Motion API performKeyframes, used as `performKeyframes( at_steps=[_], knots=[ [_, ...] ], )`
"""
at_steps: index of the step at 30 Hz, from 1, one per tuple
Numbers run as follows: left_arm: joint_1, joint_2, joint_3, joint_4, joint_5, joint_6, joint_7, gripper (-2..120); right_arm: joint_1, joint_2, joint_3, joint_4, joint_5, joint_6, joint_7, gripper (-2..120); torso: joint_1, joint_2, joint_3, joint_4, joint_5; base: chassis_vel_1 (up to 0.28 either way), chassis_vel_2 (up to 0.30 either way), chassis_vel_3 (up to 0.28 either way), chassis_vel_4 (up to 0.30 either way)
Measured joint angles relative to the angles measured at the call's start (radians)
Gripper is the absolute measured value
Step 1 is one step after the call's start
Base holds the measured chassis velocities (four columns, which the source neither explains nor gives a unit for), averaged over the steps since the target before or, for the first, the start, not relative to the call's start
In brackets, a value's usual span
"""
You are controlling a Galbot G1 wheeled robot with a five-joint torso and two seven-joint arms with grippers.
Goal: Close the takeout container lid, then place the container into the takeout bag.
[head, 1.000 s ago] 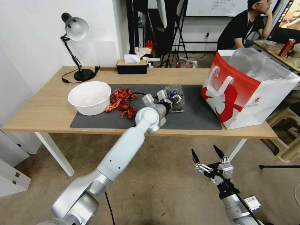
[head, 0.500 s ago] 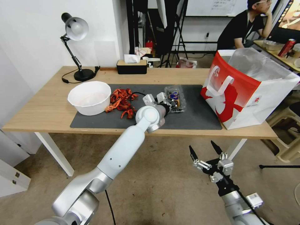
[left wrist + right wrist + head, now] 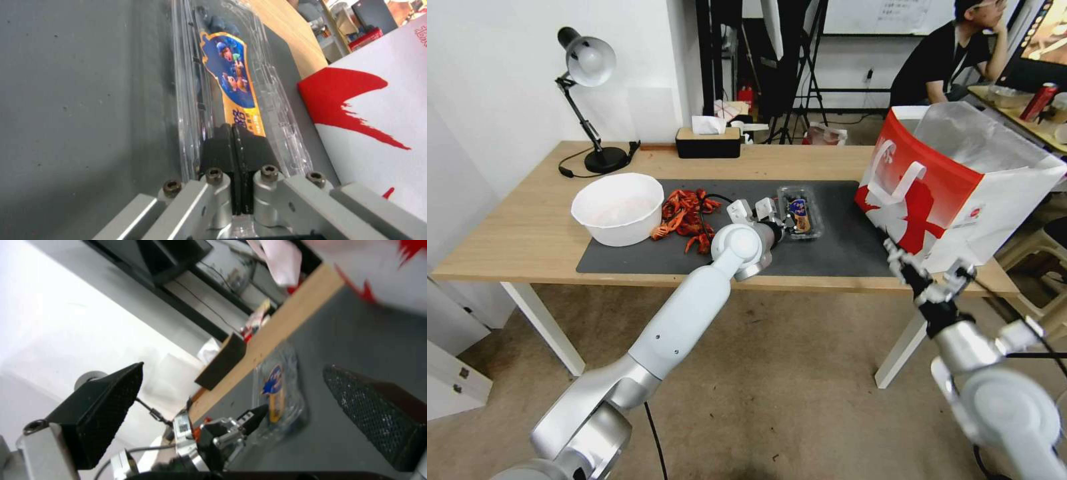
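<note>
Lid (image 3: pixel 231 86) sticker shows cartoon characters; writing unreadable.

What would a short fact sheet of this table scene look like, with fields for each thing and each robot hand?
takeout container: lying flat on the dark mat, lid down over the berries
lid: clear plastic with a colourful sticker
left gripper: fingers shut, tips resting on the lid's near edge
right gripper: open, raised at the table's front edge by the bag
takeout bag: upright and open at the table's right end, apart from the container
other things: white bowl, red crayfish shells, desk lamp, tissue box
</note>
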Motion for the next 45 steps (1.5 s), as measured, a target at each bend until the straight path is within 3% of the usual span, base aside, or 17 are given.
performKeyframes(
  at_steps=[12,15,20,29,33,39,45],
  knots=[
    [0.002,0.009,-0.003,-0.005,0.0,-0.005,0.001,0,0.351,-0.01,-0.165,-0.162,0.036,-0.11,0.255,100,0.0,0.0,0.0,0.0002,-0.0002,0.0,0.0,0.0,0.0],
    [0.0,0.0,-0.002,-0.005,0.0,-0.006,0.001,0,0.466,-0.019,-0.203,-0.231,0.028,-0.187,0.338,100,0.0,0.0,0.0,0.0,0.0,0.0,0.0,0.0,0.0],
    [-0.002,-0.006,-0.001,0.005,0.0,-0.008,0.005,0,0.57,-0.038,-0.232,-0.304,0.032,-0.304,0.391,100,0.0,0.0,0.0,0.0002,-0.0002,0.0,0.0,0.0,0.0],
    [-0.017,-0.007,-0.001,0.021,0.0,-0.01,0.008,0,0.696,-0.042,-0.282,-0.415,0.044,-0.479,0.39,100,0.0,0.0,0.0,0.0001,-0.0001,0.0,0.0,0.0,0.0],
    [-0.019,-0.006,-0.001,0.021,0.0,-0.01,0.008,0,0.714,-0.04,-0.295,-0.437,0.039,-0.499,0.383,100,0.0,0.0,0.0,0.0001,-0.0001,0.0,0.0,0.0,0.0],
    [-0.018,-0.004,-0.001,0.019,-0.003,-0.01,0.007,0,0.773,-0.039,-0.343,-0.551,0.019,-0.551,0.215,100,0.0,0.0,0.0,0.0,-0.0001,0.0,0.0,0.0,0.0],
    [-0.016,0.001,-0.002,0.017,-0.004,-0.011,0.008,0,0.8,-0.035,-0.367,-0.613,-0.008,-0.555,0.116,100,0.0,0.0,0.0,0.0001,-0.0001,0.0,0.0,0.0,0.0]
  ],
)
